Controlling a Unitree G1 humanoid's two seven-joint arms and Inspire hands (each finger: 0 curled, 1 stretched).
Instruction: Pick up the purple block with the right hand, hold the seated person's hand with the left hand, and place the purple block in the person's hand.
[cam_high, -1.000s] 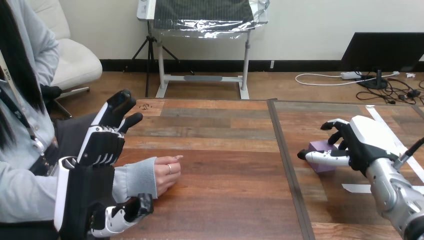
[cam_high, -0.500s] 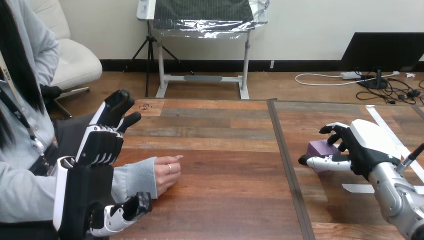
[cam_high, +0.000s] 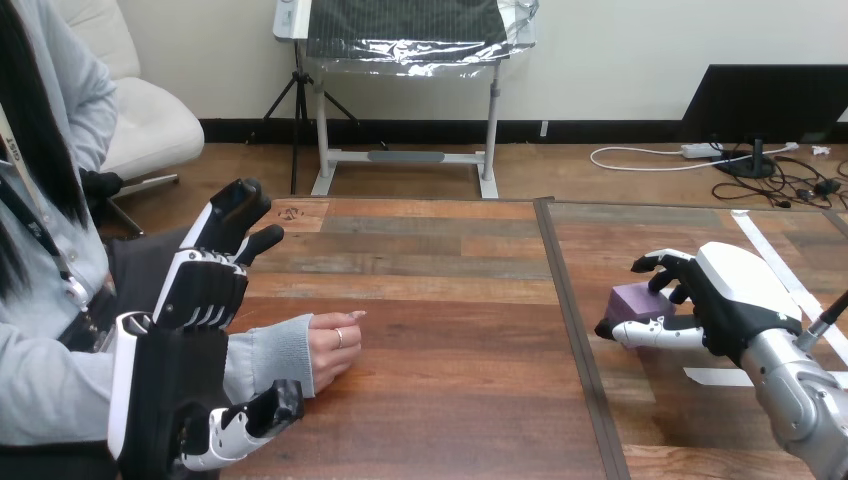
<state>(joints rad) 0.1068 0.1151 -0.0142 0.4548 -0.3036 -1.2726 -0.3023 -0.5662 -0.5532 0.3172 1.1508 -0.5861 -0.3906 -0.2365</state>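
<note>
White-shelled right hand (cam_high: 722, 300): fingers and thumb curled around the purple block (cam_high: 637, 299), near the desk's (cam_high: 450, 300) right edge.
Black-and-white left hand (cam_high: 197, 290): released, fingers straight, at the left edge, flanking the person's sleeve.
Person's hand (cam_high: 335, 346): loosely curled, resting on the wood.

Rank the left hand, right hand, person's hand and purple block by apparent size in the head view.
1. left hand, enlarged by nearness to the camera
2. right hand
3. person's hand
4. purple block, partly covered
</note>
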